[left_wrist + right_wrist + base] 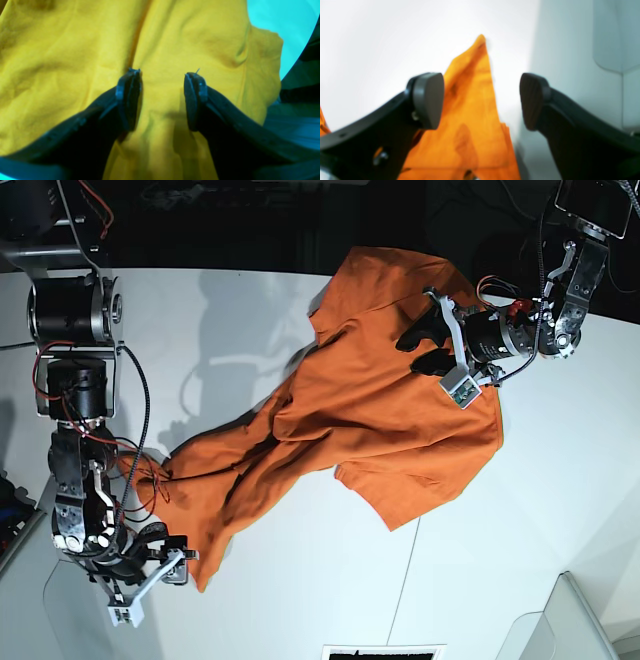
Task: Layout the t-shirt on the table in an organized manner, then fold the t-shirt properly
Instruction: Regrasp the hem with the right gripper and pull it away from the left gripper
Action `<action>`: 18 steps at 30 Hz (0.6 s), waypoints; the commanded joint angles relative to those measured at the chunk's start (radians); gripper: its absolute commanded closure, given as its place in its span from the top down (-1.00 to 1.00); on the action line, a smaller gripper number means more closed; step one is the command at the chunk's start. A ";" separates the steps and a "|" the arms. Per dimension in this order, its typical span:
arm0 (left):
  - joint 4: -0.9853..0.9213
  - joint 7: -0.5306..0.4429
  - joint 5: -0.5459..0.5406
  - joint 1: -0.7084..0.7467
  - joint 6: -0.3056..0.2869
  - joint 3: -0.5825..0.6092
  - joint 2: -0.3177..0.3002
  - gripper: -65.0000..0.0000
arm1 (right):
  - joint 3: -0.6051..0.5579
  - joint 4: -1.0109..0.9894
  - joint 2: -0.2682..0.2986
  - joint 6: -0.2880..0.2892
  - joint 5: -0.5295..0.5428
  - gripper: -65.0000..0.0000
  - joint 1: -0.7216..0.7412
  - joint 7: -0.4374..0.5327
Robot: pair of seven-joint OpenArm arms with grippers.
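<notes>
The orange t-shirt [370, 410] lies crumpled and stretched diagonally on the white table [300, 590], from the far right down to a narrow tip at the near left. My left gripper [414, 348] hovers open over the shirt's upper right part. In the left wrist view its fingers [128, 100] straddle a fabric fold of the t-shirt [75, 62] without pinching it. My right gripper [172, 556] stands open at the shirt's near-left tip. In the right wrist view, the pointed end of the t-shirt [470, 105] lies on the table under the right gripper [481, 100], between its spread pads.
A thin dark seam [405, 580] runs across the table toward the front edge. A clear plastic piece [565, 620] sits at the near right corner, and a black-and-white printed marker [385, 652] at the front edge. Dark clutter lies beyond the far edge.
</notes>
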 commanded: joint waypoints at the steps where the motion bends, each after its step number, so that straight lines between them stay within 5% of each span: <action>1: 0.004 0.024 0.017 -0.006 0.012 -0.003 -0.014 -0.02 | 0.038 0.051 0.006 -0.006 0.003 0.39 -0.003 0.003; 9: 0.010 0.025 -0.050 -0.006 0.010 -0.003 -0.014 -0.02 | 0.269 0.238 0.021 0.077 0.036 0.39 -0.290 -0.029; 18: 0.058 0.031 -0.068 -0.011 0.007 -0.003 -0.013 -0.02 | 0.272 0.225 0.073 0.080 0.076 0.39 -0.422 0.054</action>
